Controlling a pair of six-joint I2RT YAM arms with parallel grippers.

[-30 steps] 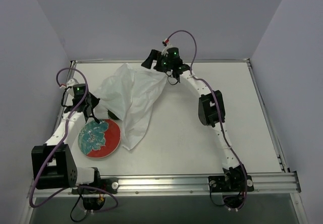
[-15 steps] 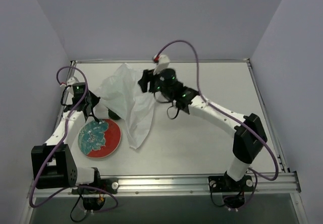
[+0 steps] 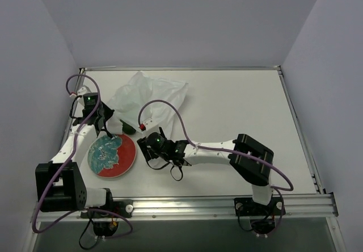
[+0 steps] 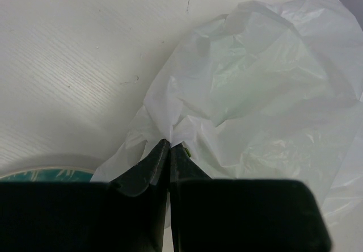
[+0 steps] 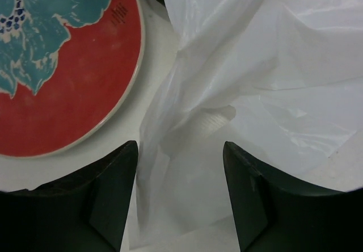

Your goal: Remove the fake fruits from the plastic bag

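Left gripper (image 4: 169, 144) is clamped shut on the edge of the big thin white plastic bag (image 3: 152, 93), anchoring it I reckon, while right gripper (image 5: 178, 147) straddles its near corner wide open and empty, right beside the red-rimmed teal plate (image 3: 129, 150), with a dark green round plastic fruit (image 3: 129, 129) peeking out at the bag's edge.

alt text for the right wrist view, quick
The right gripper, open, straddles a wrinkled fold of the white plastic bag. A red plate with a teal pattern lies at upper left, beside the bag.
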